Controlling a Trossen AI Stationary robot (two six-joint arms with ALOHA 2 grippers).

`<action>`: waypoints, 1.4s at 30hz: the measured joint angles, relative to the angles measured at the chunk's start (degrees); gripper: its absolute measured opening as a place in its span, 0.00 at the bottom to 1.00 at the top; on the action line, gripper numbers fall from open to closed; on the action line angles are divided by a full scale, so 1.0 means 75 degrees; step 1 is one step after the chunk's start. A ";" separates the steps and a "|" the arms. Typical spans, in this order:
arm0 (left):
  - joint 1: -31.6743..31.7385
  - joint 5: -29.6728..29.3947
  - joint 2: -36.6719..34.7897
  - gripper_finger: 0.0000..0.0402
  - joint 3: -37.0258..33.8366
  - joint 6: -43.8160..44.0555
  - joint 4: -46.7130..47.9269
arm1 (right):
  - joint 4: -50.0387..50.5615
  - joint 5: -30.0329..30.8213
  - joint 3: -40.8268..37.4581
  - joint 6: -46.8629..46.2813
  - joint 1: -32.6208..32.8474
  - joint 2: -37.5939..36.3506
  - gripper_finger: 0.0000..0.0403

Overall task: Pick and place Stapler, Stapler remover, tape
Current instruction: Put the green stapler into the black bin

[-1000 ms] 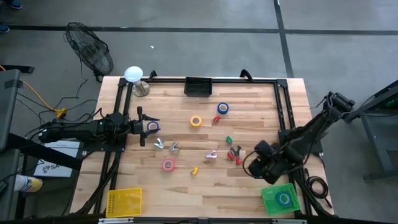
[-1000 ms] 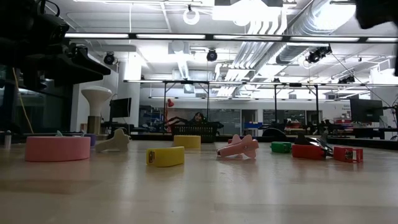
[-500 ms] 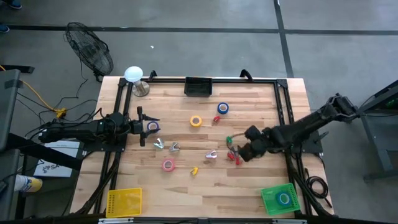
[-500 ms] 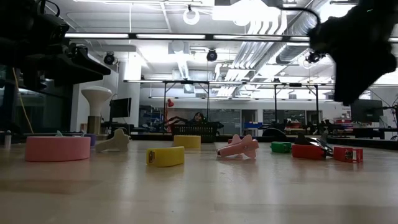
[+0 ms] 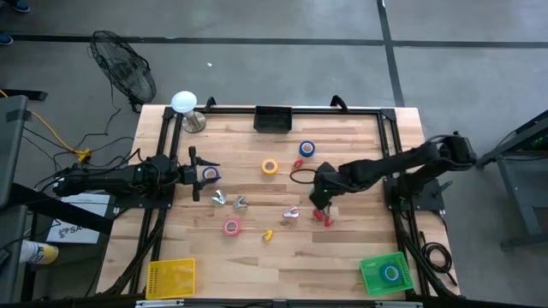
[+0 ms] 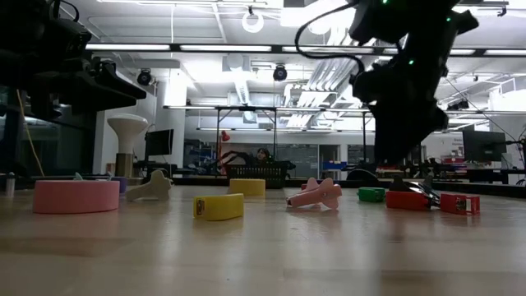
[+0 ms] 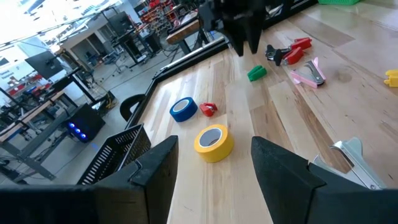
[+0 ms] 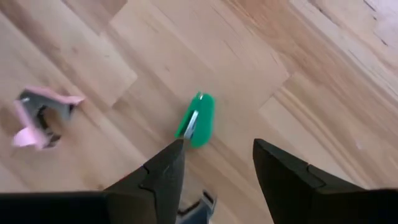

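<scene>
My right gripper point(image 5: 318, 193) point(image 8: 217, 149) hangs open, pointing steeply down, just above a small green stapler point(image 8: 196, 119) point(image 5: 315, 192) that lies flat on the wooden table. Its fingers stand on either side of the stapler, clear of it. Close by lie a pink staple remover point(image 5: 293, 212) point(image 8: 37, 116) and red pieces point(image 5: 322, 215). Yellow tape point(image 5: 270, 166), blue tape point(image 5: 306, 149) and pink tape point(image 5: 231, 227) lie flat on the table. At the left edge my left gripper point(image 5: 198, 174) point(image 7: 212, 155) waits open, with a purplish tape roll point(image 5: 211, 174) at its fingertips.
Two silver staple removers point(image 5: 218, 198) point(image 5: 240, 203) and a small yellow stapler point(image 5: 267, 234) lie left of centre. A black basket point(image 5: 272, 118) stands at the far edge. A green basket point(image 5: 373, 280) holding a tape roll and a yellow basket point(image 5: 171, 278) sit at the near corners.
My right gripper has swung from the near right corner beside the green basket toward the table's left and far edges, sinking a little. It now stands over the green stapler. Nothing on the table has moved.
</scene>
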State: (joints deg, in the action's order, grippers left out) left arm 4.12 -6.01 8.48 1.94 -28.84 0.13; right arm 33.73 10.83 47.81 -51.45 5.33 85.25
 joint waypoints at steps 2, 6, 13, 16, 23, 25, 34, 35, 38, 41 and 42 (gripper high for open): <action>-0.0001 0.0001 -0.0002 0.49 -0.0001 -0.0002 0.0001 | -0.0090 0.0014 0.0000 0.0012 -0.0032 0.0194 0.45; -0.0002 -0.0002 -0.0001 0.49 0.0002 -0.0002 0.0001 | -0.0430 0.0090 0.0000 0.0058 -0.0068 0.0569 0.45; -0.0001 0.0001 0.0000 0.49 0.0000 -0.0001 0.0000 | -0.0771 0.0357 0.0000 -0.0095 -0.0065 0.0907 0.45; -0.0001 0.0000 0.0000 0.49 0.0001 -0.0002 0.0001 | -0.0792 0.0419 0.0000 -0.0170 -0.0059 0.0904 0.45; -0.0003 0.0001 0.0001 0.49 0.0002 -0.0003 0.0001 | -0.0832 0.0414 0.0004 -0.0314 -0.0056 0.1069 0.45; 0.0000 0.0000 -0.0002 0.49 0.0002 0.0000 0.0001 | -0.0895 0.0294 0.0014 -0.0305 -0.0056 0.1174 0.45; 0.0000 -0.0001 -0.0002 0.49 0.0001 0.0000 0.0001 | -0.1101 0.0296 0.0000 -0.0335 -0.0007 0.1362 0.45; -0.0003 0.0000 0.0000 0.49 0.0000 -0.0003 0.0000 | -0.1112 0.0279 0.0000 -0.0344 -0.0007 0.1362 0.45; 0.0000 0.0001 0.0001 0.49 0.0002 -0.0003 0.0001 | -0.1035 0.0099 0.0000 -0.0343 -0.0007 0.1362 0.45; 0.0000 0.0001 -0.0001 0.49 0.0002 -0.0002 0.0001 | -0.0870 0.0036 0.0003 -0.0324 -0.0007 0.1361 0.45; -0.0002 0.0001 -0.0002 0.49 0.0001 -0.0001 0.0001 | -0.0782 0.0019 0.0007 -0.0291 -0.0007 0.1357 0.45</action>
State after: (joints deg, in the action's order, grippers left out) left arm 4.10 -6.00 8.47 1.95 -28.85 0.14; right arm 27.86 10.97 47.87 -53.63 5.28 95.43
